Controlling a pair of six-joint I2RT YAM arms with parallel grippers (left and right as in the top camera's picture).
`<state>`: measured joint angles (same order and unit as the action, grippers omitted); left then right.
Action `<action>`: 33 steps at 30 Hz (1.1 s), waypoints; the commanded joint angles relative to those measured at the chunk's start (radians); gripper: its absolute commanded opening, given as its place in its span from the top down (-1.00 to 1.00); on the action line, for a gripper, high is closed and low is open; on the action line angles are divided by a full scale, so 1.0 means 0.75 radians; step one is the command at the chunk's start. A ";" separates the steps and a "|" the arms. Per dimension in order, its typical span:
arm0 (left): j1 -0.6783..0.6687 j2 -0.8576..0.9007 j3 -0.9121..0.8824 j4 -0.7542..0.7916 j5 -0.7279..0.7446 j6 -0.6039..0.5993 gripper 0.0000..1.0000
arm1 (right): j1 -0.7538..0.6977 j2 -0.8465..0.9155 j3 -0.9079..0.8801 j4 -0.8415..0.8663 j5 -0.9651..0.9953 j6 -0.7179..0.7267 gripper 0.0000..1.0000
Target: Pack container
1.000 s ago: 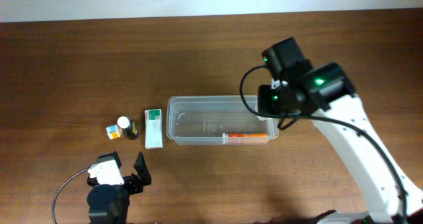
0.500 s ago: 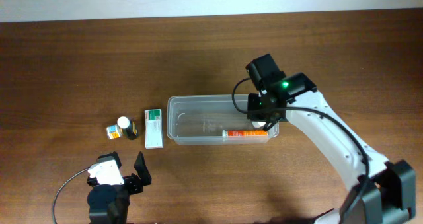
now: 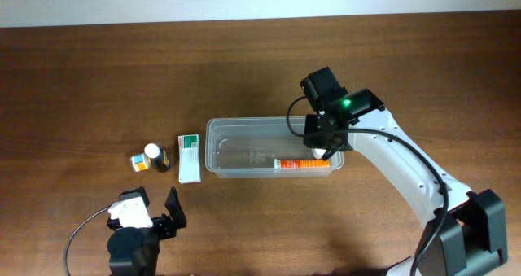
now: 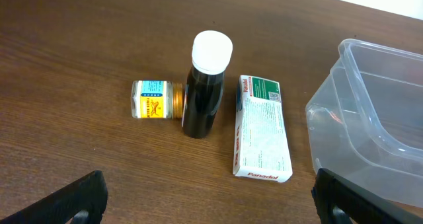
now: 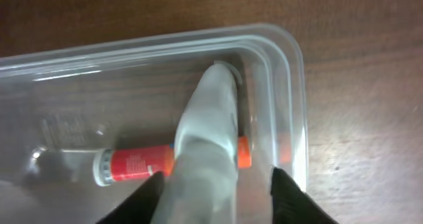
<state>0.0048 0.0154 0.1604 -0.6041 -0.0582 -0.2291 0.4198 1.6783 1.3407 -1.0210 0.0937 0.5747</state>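
Wooden table with four things on it.
The dark table (image 3: 98, 72) carried a clear container (image 3: 252, 121) near its middle. Beside it lay a green-and-white box (image 3: 189, 158), then an upright white-capped bottle (image 3: 155, 157) touching a small yellow jar (image 3: 138, 161).

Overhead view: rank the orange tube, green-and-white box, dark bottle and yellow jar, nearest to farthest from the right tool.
1. Orange tube, inside the container.
2. Green-and-white box, beside the container's left end.
3. Dark bottle, further left.
4. Yellow jar, leftmost.
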 commanded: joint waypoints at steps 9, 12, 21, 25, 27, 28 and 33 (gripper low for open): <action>-0.006 -0.013 -0.007 0.003 0.014 -0.003 -0.99 | 0.007 -0.322 0.128 -0.124 0.134 -0.032 -0.15; -0.006 -0.013 -0.007 0.003 0.014 -0.003 -1.00 | 0.006 -0.389 0.128 -0.182 0.190 -0.031 -0.29; -0.007 -0.013 -0.007 0.003 0.014 -0.003 -0.99 | -0.135 -0.448 0.128 -0.225 0.255 0.100 -0.93; -0.005 -0.013 -0.004 -0.001 -0.160 0.146 -0.99 | -0.368 -0.448 0.128 -0.225 0.190 0.129 -0.97; -0.005 -0.013 -0.004 -0.001 -0.196 0.158 -0.99 | -0.499 -0.448 0.128 -0.225 0.100 0.129 -0.97; -0.005 -0.013 -0.003 -0.001 -0.197 0.158 -1.00 | -0.557 -0.448 0.128 -0.225 0.055 0.129 -0.97; -0.005 -0.013 -0.004 0.020 -0.197 0.158 -0.99 | -0.844 -0.447 0.128 -0.261 -0.131 0.128 -0.97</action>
<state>0.0048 0.0154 0.1608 -0.6014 -0.1696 -0.1398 -0.1257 1.3602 1.4292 -1.1992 0.1017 0.6556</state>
